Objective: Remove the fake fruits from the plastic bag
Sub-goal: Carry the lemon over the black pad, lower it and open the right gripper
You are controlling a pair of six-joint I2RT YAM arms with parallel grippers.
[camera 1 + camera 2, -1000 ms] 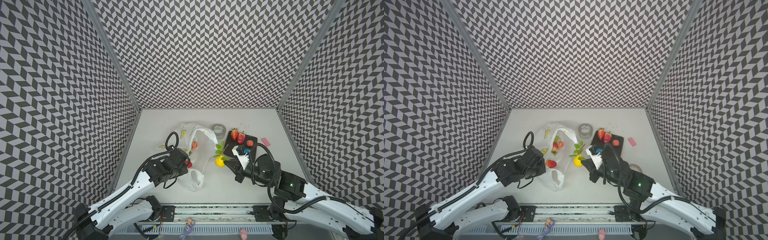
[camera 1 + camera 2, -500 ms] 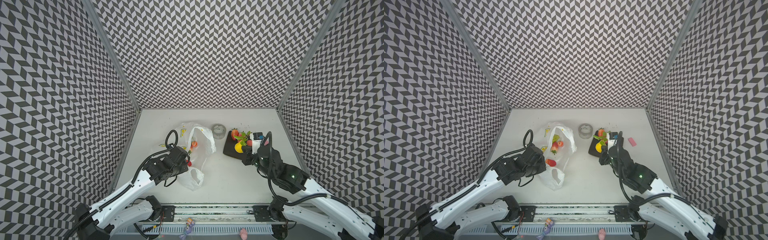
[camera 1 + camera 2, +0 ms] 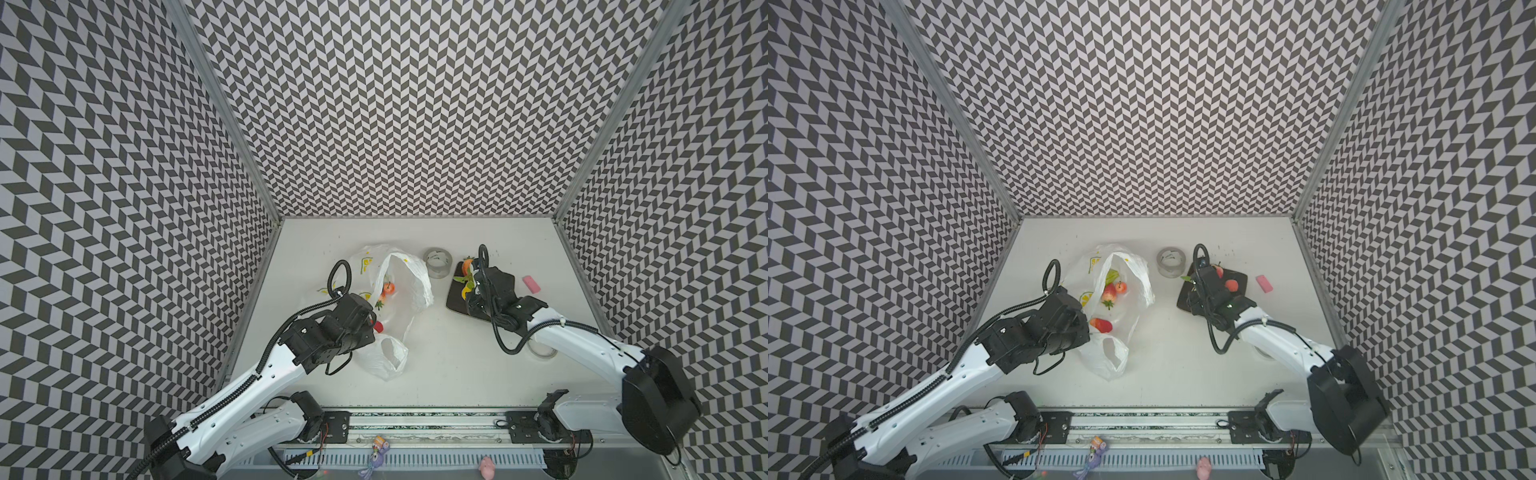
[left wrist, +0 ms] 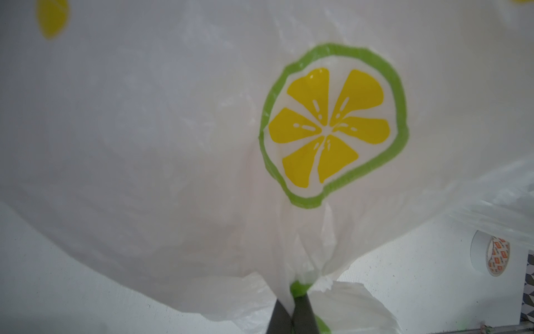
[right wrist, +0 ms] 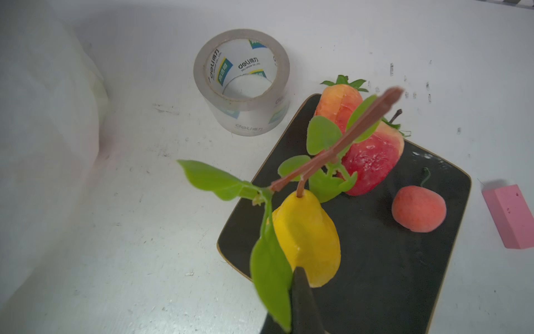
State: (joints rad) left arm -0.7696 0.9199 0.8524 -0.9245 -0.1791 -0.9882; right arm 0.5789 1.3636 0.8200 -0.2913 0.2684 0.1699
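The right gripper [image 5: 294, 292] is closed on a green leaf [image 5: 270, 271] of the yellow pear [image 5: 306, 245]. It holds the pear over the left part of the black tray [image 5: 390, 274], which lies right of centre on the table. Whether the pear touches the tray, I cannot tell. Two strawberries [image 5: 372, 162] and a small round fruit [image 5: 418, 208] already lie on the tray. A tape roll [image 5: 241, 81] stands just beside it.

The left gripper [image 4: 291, 306] is closed on a fold of the plastic bag [image 3: 1133, 274], left of centre, and holds its mouth open. Inside the bag a strawberry [image 3: 1108, 293], an orange fruit [image 3: 1121, 286] and a red fruit [image 3: 1100, 325] are not yet out.

The step in hand, I judge, is putting down the pear. The next move calls for opening the right jaws, then reaching into the bag mouth.
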